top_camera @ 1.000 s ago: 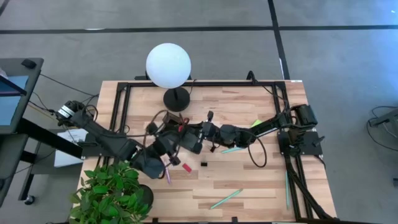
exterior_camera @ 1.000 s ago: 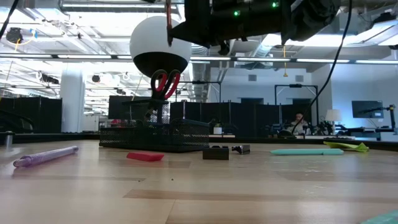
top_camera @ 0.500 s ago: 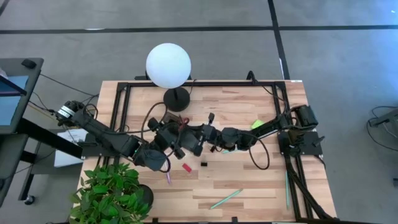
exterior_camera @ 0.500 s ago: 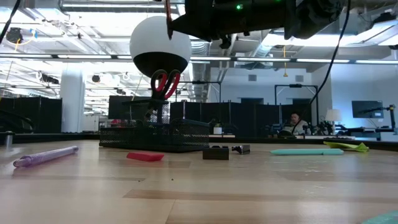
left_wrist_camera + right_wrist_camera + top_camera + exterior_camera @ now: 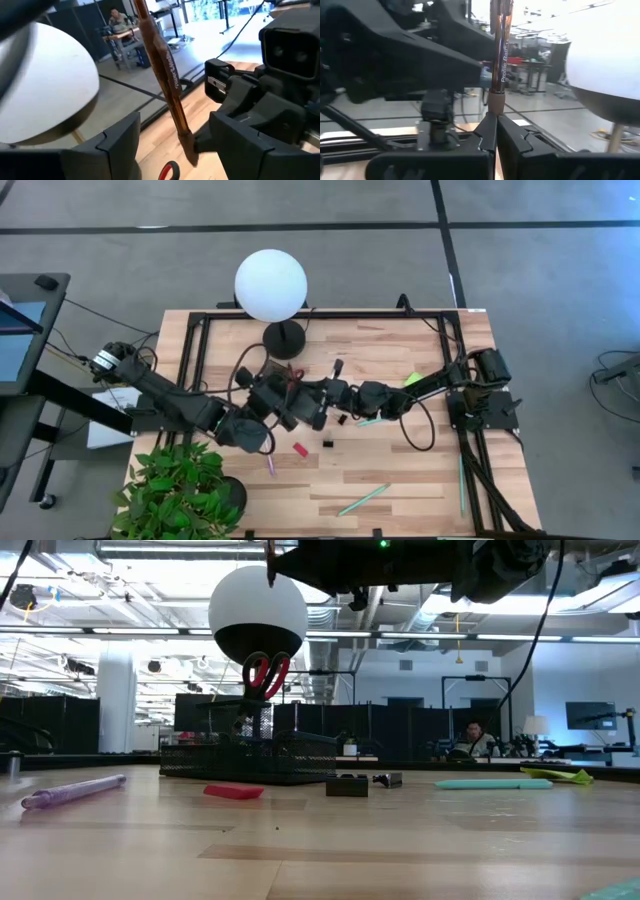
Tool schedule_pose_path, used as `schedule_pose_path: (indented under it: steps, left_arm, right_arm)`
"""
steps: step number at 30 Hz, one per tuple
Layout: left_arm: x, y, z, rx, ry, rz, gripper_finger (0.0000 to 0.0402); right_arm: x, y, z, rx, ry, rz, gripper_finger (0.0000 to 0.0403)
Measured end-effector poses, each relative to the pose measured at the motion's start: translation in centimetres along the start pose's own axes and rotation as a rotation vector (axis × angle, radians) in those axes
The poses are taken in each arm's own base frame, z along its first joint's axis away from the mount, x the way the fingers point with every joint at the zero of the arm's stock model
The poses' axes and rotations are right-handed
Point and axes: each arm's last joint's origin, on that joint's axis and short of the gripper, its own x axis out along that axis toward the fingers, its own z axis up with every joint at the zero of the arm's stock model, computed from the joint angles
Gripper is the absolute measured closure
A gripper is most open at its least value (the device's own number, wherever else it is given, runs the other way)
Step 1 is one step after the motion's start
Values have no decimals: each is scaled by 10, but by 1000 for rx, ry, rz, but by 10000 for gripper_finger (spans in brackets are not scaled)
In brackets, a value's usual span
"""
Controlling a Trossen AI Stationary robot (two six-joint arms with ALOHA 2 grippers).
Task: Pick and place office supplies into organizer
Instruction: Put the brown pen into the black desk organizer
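Note:
My right gripper (image 5: 496, 117) (image 5: 318, 402) is shut on the dark brown pen (image 5: 500, 55) (image 5: 162, 65) high over the black organizer (image 5: 255, 765). My left gripper (image 5: 175, 124) (image 5: 280, 397) is open, with a finger on either side of the pen's shaft, touching nothing. Red-handled scissors (image 5: 266, 675) stand in the organizer. On the table lie the purple pen (image 5: 75, 790) (image 5: 270, 464), red block (image 5: 233, 792) (image 5: 299, 449), black clips (image 5: 347, 785), light-green pens (image 5: 490, 783) (image 5: 363, 499) and the lime sticky pad (image 5: 412, 379). My right gripper pinches the brown pen between its two shut fingers by the pale-brown end piece (image 5: 495, 100). The fingers come about level from the table's right and lie across the pen. The pen is lifted clear and stands nearly upright, its long shaft rising from the fingers.
The lamp's round black base (image 5: 284, 338) and white globe (image 5: 271, 285) stand just beyond the organizer. A potted plant (image 5: 180, 490) fills the near left corner. A black frame (image 5: 200, 330) rims the table. People sit in the room behind (image 5: 478, 735).
Both grippers have risen a little over the organizer, and the pen's visible end in the low view has moved up with them. The left arm has shifted slightly toward the far edge. The right gripper has stayed shut on the pen.

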Motion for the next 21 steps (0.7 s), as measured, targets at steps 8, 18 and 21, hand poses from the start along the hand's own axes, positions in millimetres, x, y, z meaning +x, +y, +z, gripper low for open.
schedule_pose_path:
  steps: [8, 18, 21]
  left_arm:
    - [12, 0, 16, 16, -41, -24, 168]
    - [13, 0, 23, 30, -68, -58, 213]
    - [14, 0, 23, 31, -67, -68, 260]
  right_arm:
    - [0, 0, 0, 14, -1, 13, 403]
    - [0, 0, -1, 10, 7, 11, 403]
    - [0, 0, -1, 11, 7, 11, 403]
